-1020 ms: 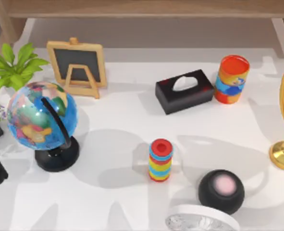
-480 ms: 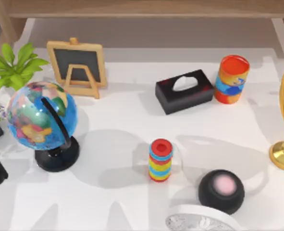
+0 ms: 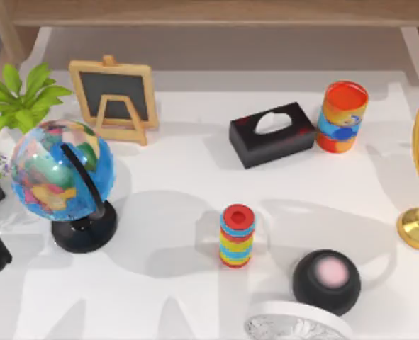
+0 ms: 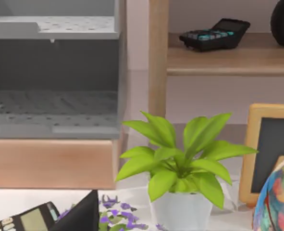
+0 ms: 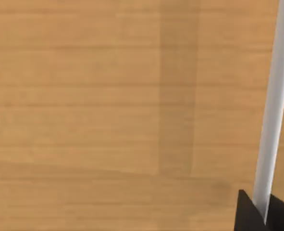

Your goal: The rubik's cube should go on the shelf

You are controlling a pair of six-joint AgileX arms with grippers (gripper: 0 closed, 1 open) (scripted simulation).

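The shelf (image 3: 216, 13) runs along the far edge of the white surface (image 3: 174, 234), its plank holding a calculator (image 4: 214, 34) in the left wrist view; wood grain fills the right wrist view; I cannot place the rubik's cube or tell how either arm's fingers stand; a chalkboard easel (image 3: 113, 99), globe (image 3: 62, 170) and tissue box (image 3: 271, 133) stand below.
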